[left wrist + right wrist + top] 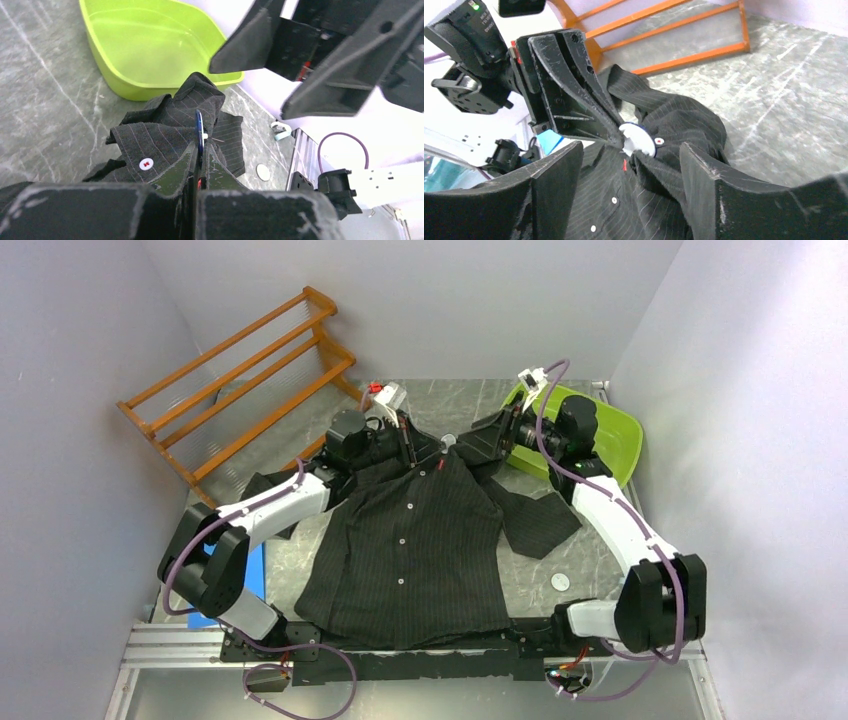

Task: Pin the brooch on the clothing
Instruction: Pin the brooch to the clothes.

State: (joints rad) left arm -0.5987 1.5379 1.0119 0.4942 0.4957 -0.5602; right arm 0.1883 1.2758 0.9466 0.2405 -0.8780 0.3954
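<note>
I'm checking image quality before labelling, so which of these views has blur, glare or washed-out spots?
Top external: sharp, evenly lit, soft shadows. Left wrist: the left hand at the bottom is blurred, and the green tub has a mild sheen. Right wrist: the white brooch looks washed out, while pinstripes on the shirt are crisp.

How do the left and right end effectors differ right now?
The left end effector is shut on the brooch; the right end effector is open and holds nothing. The left holds the brooch at the bunched collar of the shirt; the right only flanks that fabric, and whether it touches is unclear. Shared: both are at the collar, facing each other.
</note>
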